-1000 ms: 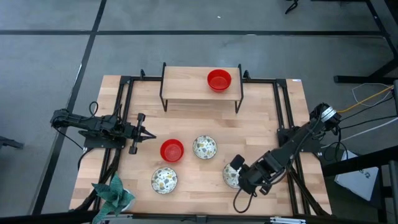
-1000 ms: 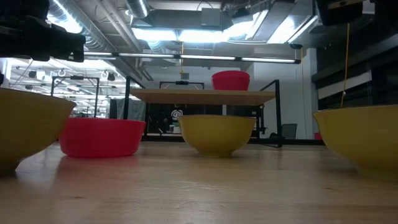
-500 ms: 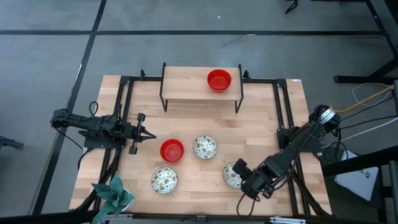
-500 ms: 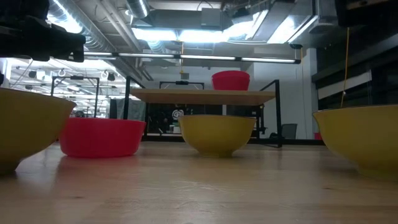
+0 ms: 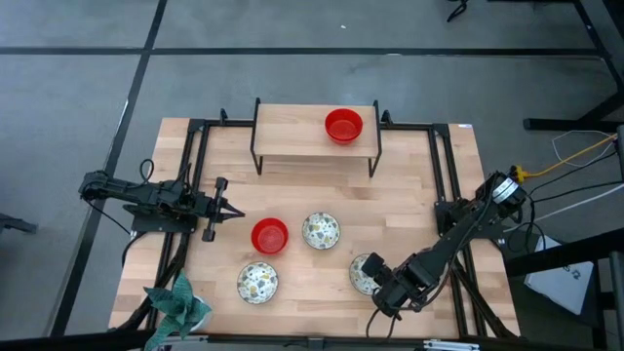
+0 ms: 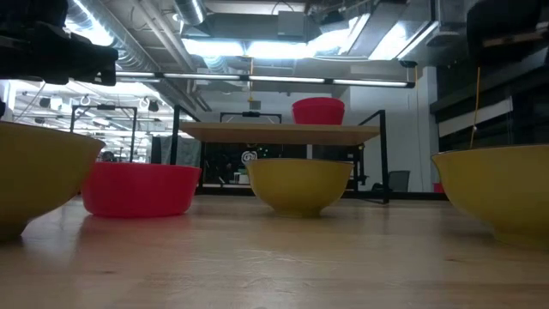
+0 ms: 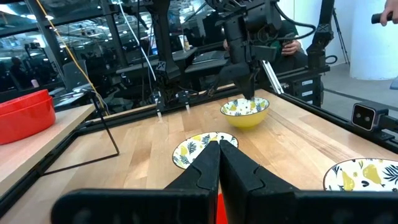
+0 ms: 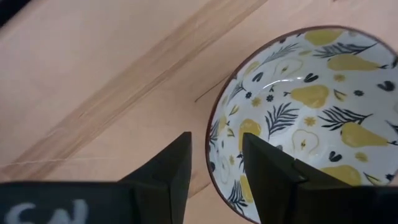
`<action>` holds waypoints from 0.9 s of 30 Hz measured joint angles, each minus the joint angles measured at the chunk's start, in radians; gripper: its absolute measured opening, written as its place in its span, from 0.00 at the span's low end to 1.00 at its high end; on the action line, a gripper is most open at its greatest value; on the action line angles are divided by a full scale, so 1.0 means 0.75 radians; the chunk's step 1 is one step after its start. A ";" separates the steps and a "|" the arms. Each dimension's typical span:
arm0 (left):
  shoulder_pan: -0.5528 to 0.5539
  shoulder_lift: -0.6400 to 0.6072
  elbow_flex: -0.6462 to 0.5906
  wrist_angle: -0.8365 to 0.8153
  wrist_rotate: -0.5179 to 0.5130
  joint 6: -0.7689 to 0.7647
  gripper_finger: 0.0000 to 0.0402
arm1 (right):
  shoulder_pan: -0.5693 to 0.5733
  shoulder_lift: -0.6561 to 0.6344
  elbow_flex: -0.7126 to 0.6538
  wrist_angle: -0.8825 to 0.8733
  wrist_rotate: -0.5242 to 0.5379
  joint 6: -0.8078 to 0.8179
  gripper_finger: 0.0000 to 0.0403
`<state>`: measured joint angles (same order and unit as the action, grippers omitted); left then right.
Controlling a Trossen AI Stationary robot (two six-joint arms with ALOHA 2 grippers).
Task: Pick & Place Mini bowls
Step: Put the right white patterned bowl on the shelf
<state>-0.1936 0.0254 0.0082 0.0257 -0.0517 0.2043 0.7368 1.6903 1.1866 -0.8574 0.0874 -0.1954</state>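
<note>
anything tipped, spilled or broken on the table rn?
Nothing stands out. Both red bowls and the three patterned bowls sit upright. The right end effector straddles the rim of the rightmost patterned one, fingers apart.

On the worktop, a raised shelf stands at the back with one bowl on its right end. In front of it, mid-worktop, two bowls sit side by side: one on the left, one on the right. Nearer the front edge lie two more, left and right. The right claw straddles that right bowl's rim. The left claw waits at the left, beside the middle pair. A leafy thing sits at the front-left corner.
</note>
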 joint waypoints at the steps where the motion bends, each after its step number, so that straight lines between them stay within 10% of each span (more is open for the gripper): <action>1: 0.000 0.000 0.000 0.000 0.000 0.000 0.01 | 0.000 0.007 0.000 0.000 0.000 0.001 0.36; 27: -0.001 0.000 -0.001 0.000 0.000 0.000 0.01 | -0.001 0.023 0.003 0.002 0.009 -0.030 0.05</action>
<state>-0.1940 0.0254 0.0078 0.0257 -0.0517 0.2043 0.7357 1.7073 1.1885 -0.8562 0.0940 -0.2176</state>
